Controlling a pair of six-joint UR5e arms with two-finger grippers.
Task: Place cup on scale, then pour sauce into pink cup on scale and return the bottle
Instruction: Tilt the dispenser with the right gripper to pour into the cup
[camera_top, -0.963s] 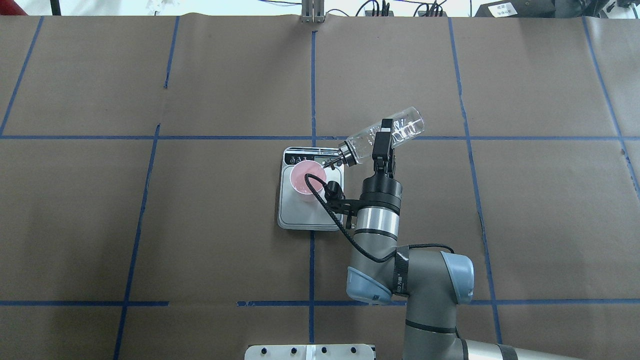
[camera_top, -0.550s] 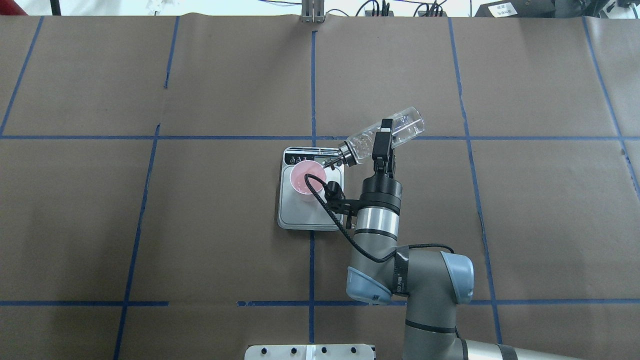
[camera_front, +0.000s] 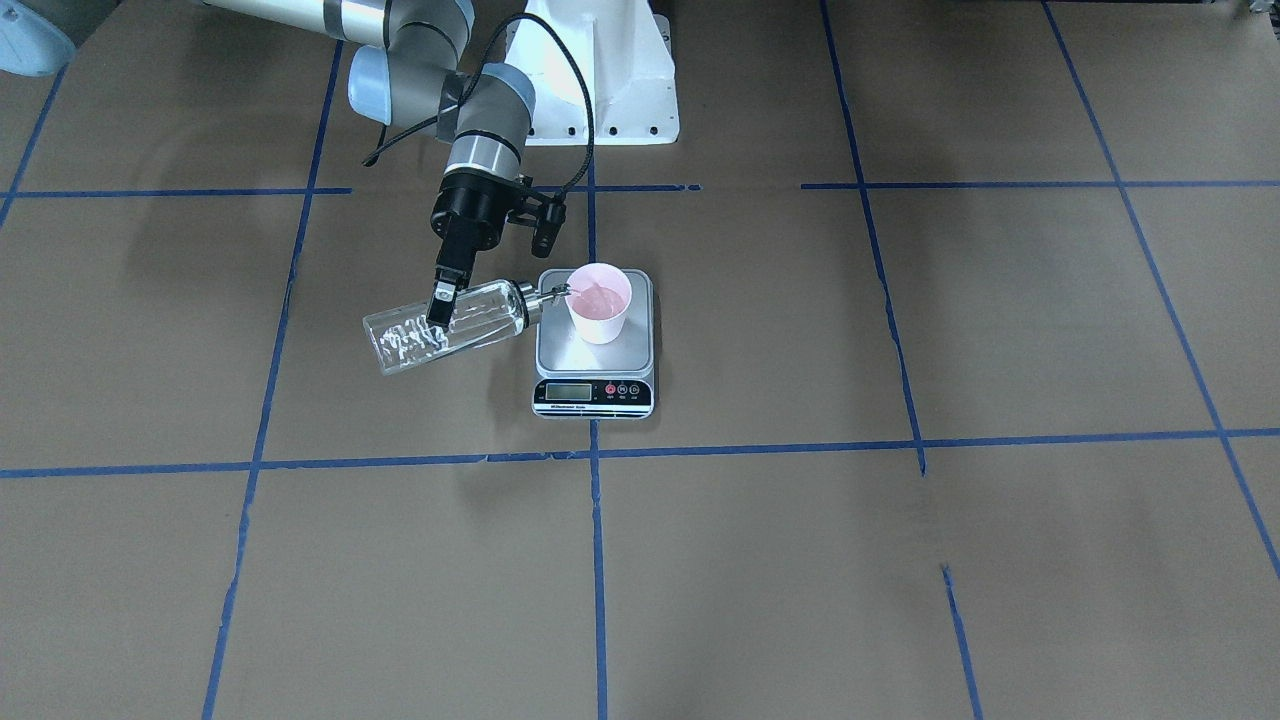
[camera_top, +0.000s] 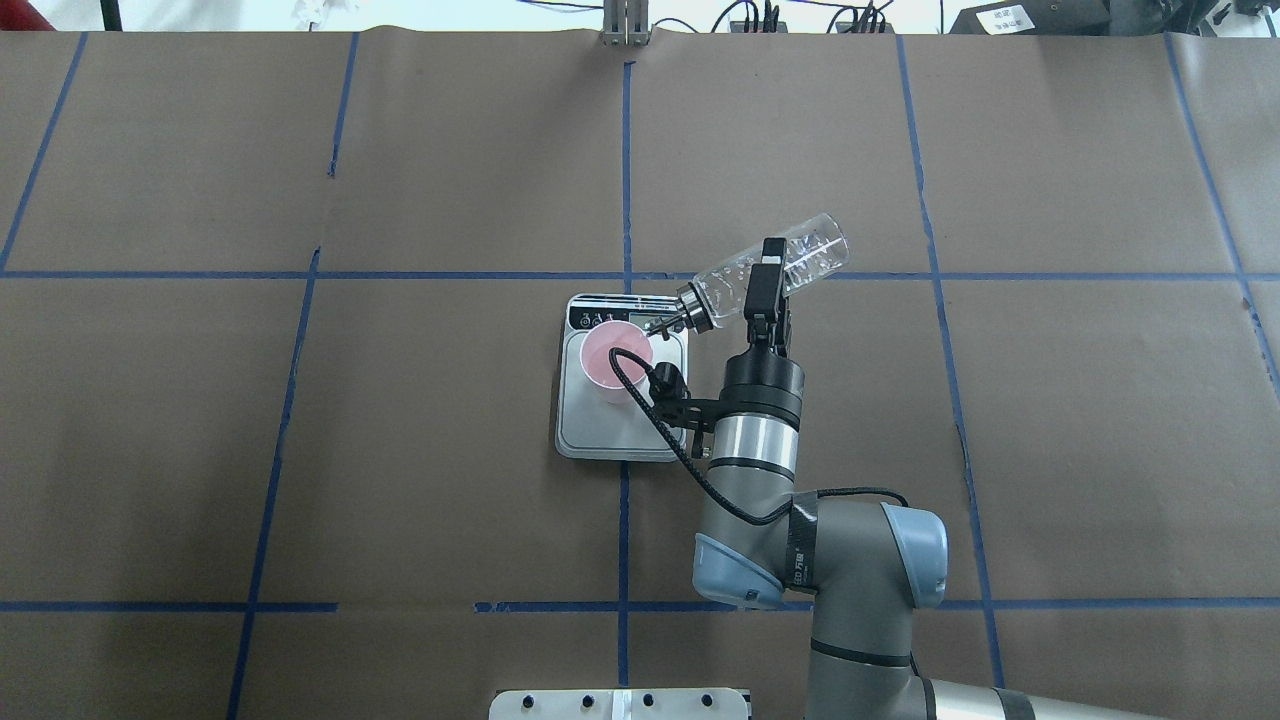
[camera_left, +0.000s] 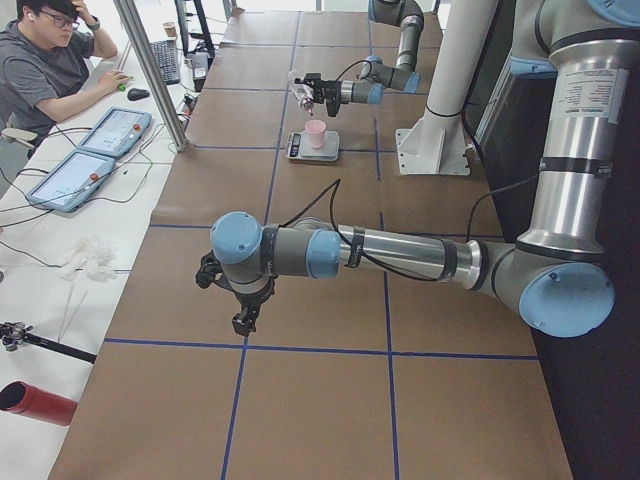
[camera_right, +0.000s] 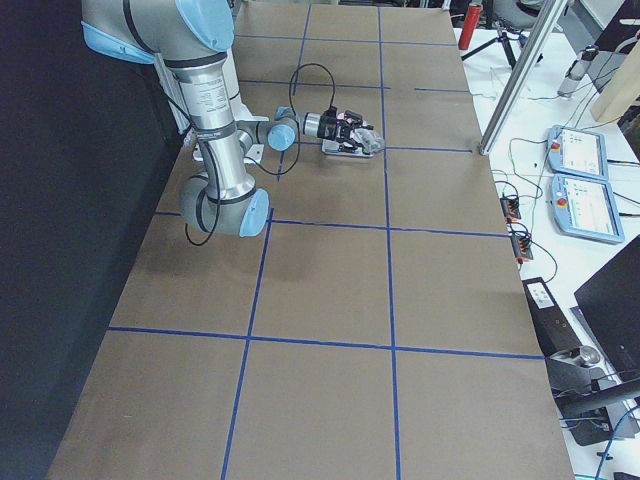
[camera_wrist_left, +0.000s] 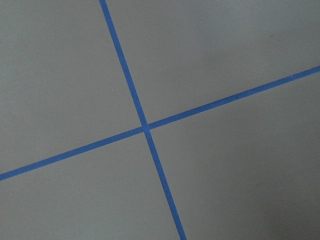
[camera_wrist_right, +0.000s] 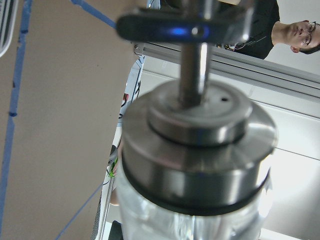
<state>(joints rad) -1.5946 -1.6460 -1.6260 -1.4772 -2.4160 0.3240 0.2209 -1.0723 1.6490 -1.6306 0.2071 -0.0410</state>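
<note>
The pink cup (camera_top: 612, 355) stands upright on the far part of the scale (camera_top: 610, 430), just behind its black display strip (camera_front: 590, 390). My right gripper (camera_top: 768, 275) is shut on the clear glass bottle (camera_top: 815, 250), which is tipped with its base raised and its silver spout (camera_front: 545, 295) at the cup's rim. Clear sauce (camera_top: 730, 280) with bubbles shows through the glass. The right wrist view is filled by the bottle's metal cap (camera_wrist_right: 200, 135). My left gripper (camera_left: 243, 320) hangs above bare table far from the scale; I cannot tell whether it is open or shut.
Brown paper with blue tape lines (camera_wrist_left: 145, 125) covers the table. The white robot base (camera_front: 600, 80) stands behind the scale. Beyond the far edge a person (camera_left: 50, 60) sits at a side desk with tablets (camera_left: 115, 130); a red cylinder (camera_left: 38, 403) lies there.
</note>
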